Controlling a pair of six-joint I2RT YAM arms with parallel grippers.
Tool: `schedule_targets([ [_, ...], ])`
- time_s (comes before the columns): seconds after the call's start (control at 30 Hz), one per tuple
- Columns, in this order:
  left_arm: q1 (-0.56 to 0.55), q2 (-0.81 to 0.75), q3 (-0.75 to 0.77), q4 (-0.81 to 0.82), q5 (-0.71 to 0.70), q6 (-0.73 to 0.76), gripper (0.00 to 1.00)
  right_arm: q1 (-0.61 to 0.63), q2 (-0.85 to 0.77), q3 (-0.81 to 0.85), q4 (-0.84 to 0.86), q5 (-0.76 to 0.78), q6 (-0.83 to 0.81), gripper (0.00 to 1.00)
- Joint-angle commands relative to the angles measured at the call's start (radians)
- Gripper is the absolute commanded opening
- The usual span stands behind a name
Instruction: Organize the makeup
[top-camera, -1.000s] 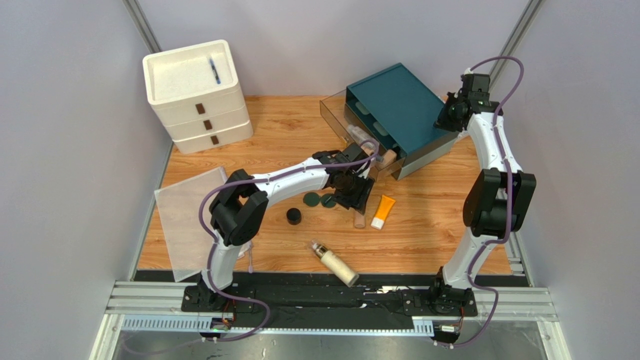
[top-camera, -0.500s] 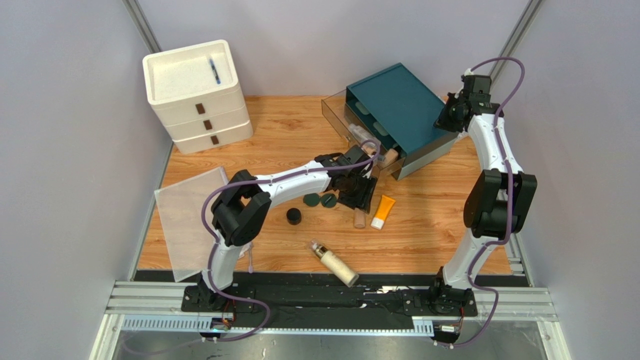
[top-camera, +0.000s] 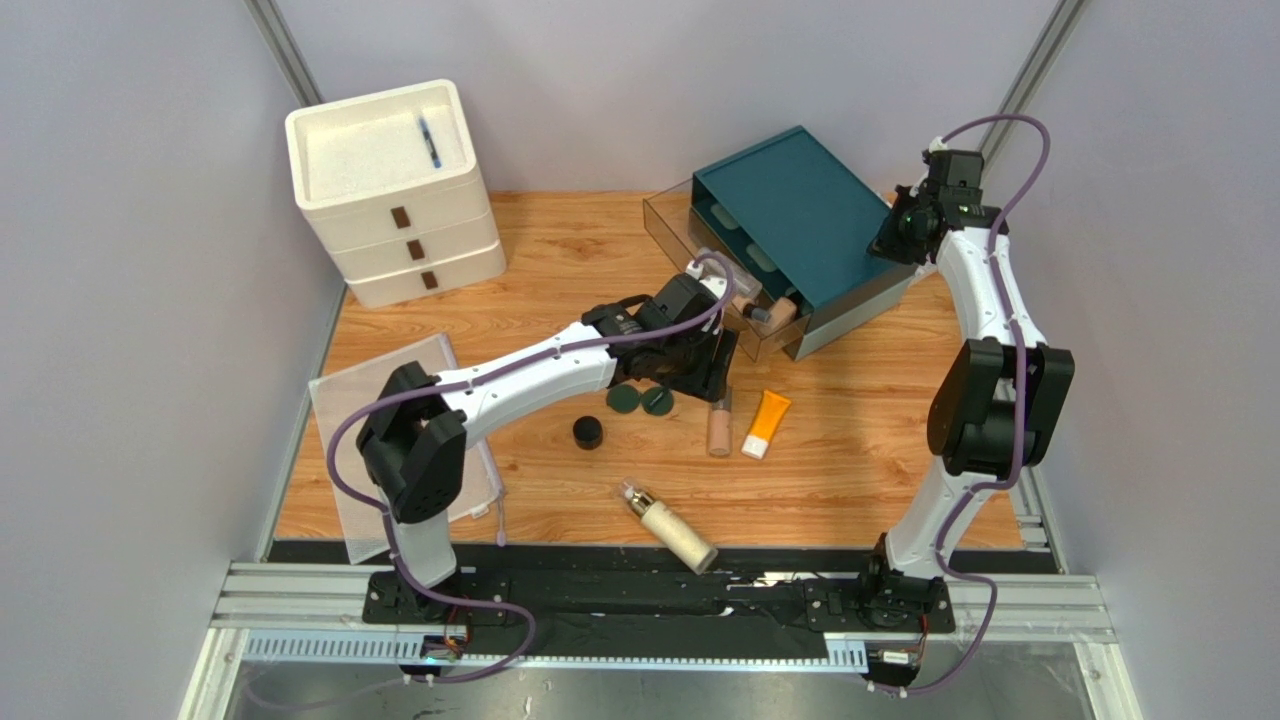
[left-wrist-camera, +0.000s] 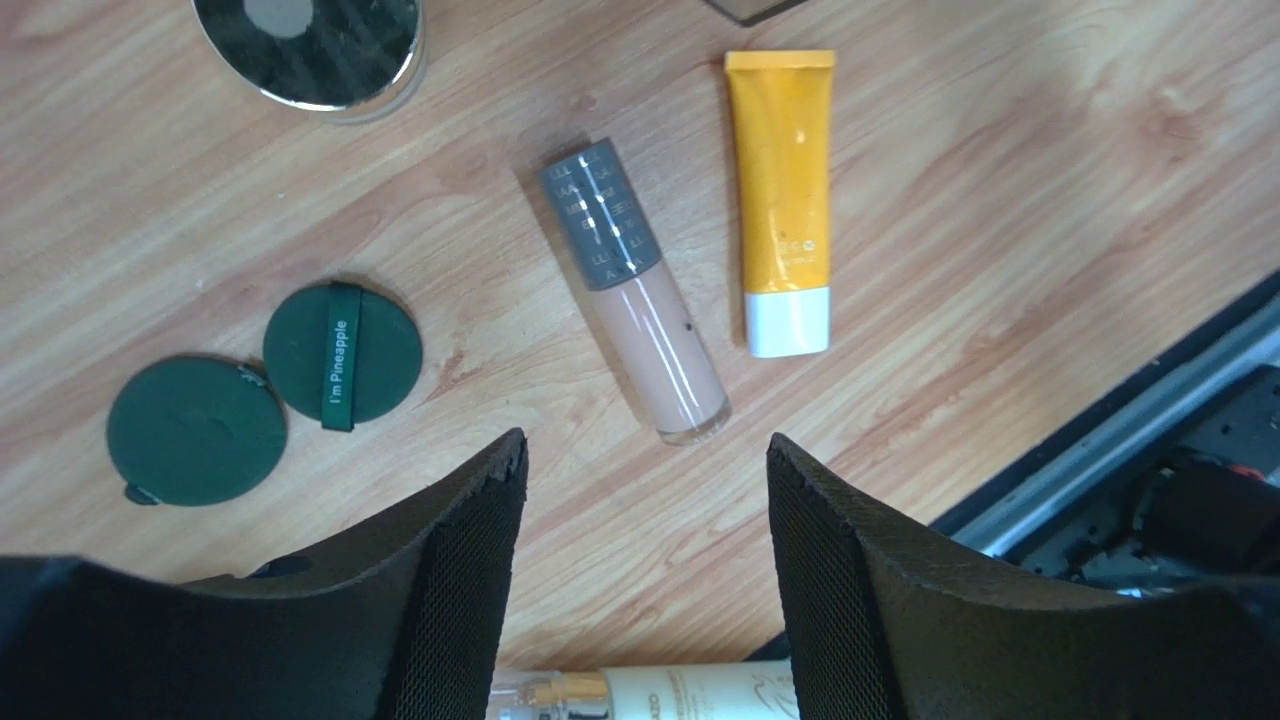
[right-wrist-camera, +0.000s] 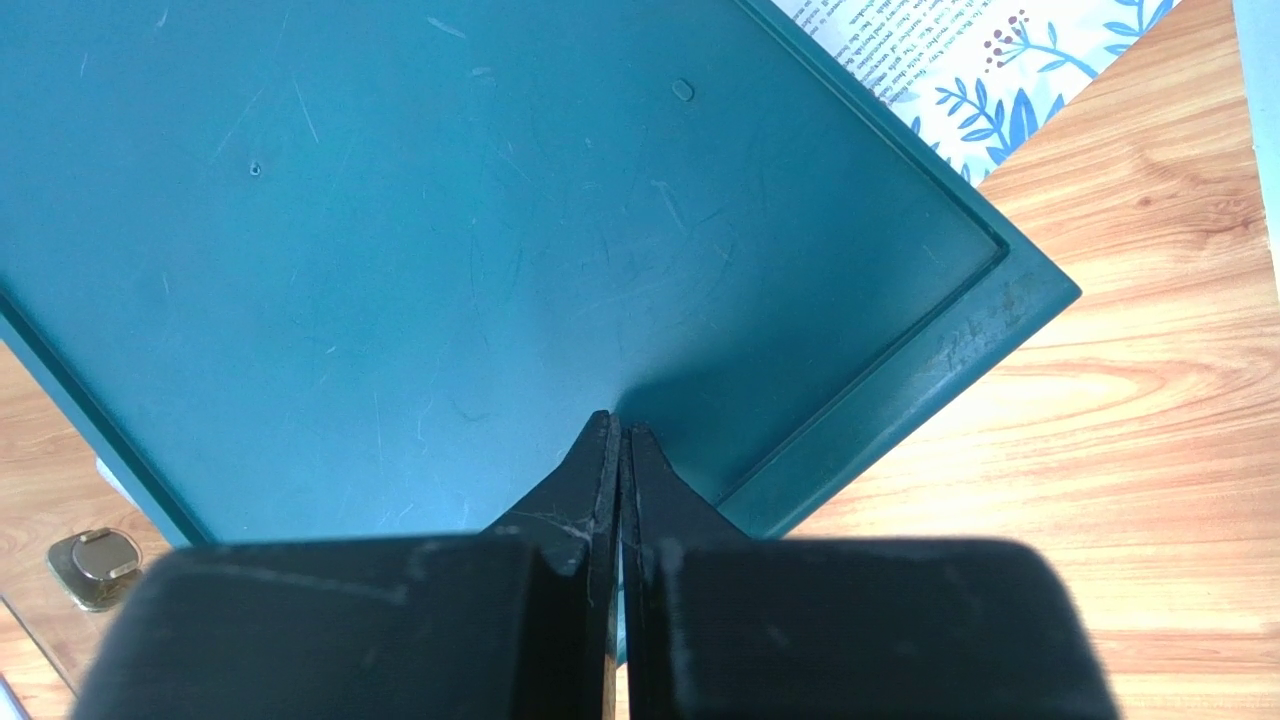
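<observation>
My left gripper (left-wrist-camera: 646, 458) is open and empty, hovering above the table (top-camera: 842, 450); it also shows in the top view (top-camera: 699, 365). Just ahead of its fingertips lies a beige bottle with a grey cap (left-wrist-camera: 639, 293) (top-camera: 720, 426), beside an orange tube (left-wrist-camera: 783, 195) (top-camera: 766, 422). Two dark green compacts (left-wrist-camera: 343, 353) (top-camera: 640, 401) lie to the left. A black jar (top-camera: 588, 432) and a cream pump bottle (top-camera: 672, 527) lie nearer the bases. My right gripper (right-wrist-camera: 619, 428) (top-camera: 899, 233) is shut, empty, resting on the teal organizer's top (right-wrist-camera: 451, 225).
The teal organizer (top-camera: 796, 210) has an open clear drawer (top-camera: 706, 270) holding several cosmetics. A white drawer unit (top-camera: 394, 188) with a blue pen (top-camera: 431, 143) stands at the back left. A clear sheet (top-camera: 376, 435) lies at the left. A mirrored round lid (left-wrist-camera: 311, 45) lies nearby.
My left arm has swung its elbow out to the left and the gripper has drawn back from the beige bottle, which now lies uncovered. The right arm has not moved.
</observation>
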Motion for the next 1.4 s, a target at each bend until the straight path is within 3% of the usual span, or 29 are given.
schedule_targets([
  [0.0,-0.003,-0.033,0.017,-0.048,0.034,0.056,0.68,0.01,0.076,-0.045,-0.092,-0.031,-0.013,0.0],
  [0.07,-0.003,-0.033,-0.017,-0.042,0.072,0.053,0.73,0.01,0.07,-0.053,-0.09,-0.034,-0.013,0.01],
  [0.1,-0.001,-0.029,-0.035,-0.03,0.083,0.041,0.84,0.01,0.07,-0.056,-0.09,-0.034,-0.013,0.01],
  [0.17,0.009,-0.021,-0.058,-0.011,0.108,-0.017,0.94,0.01,0.062,-0.068,-0.085,-0.037,-0.013,0.02],
  [0.27,0.032,-0.001,-0.072,0.047,0.166,-0.135,0.95,0.01,0.055,-0.082,-0.082,-0.04,-0.015,0.02],
  [0.63,0.052,0.229,0.17,-0.054,0.22,-0.325,0.93,0.01,0.036,-0.114,-0.065,-0.06,-0.005,0.02],
  [1.0,0.054,0.248,0.126,-0.093,0.213,-0.474,0.8,0.01,0.024,-0.139,-0.049,-0.071,0.001,0.02],
  [1.37,0.04,0.324,0.133,-0.088,0.295,-0.554,0.71,0.01,0.021,-0.14,-0.046,-0.071,0.002,0.02],
])
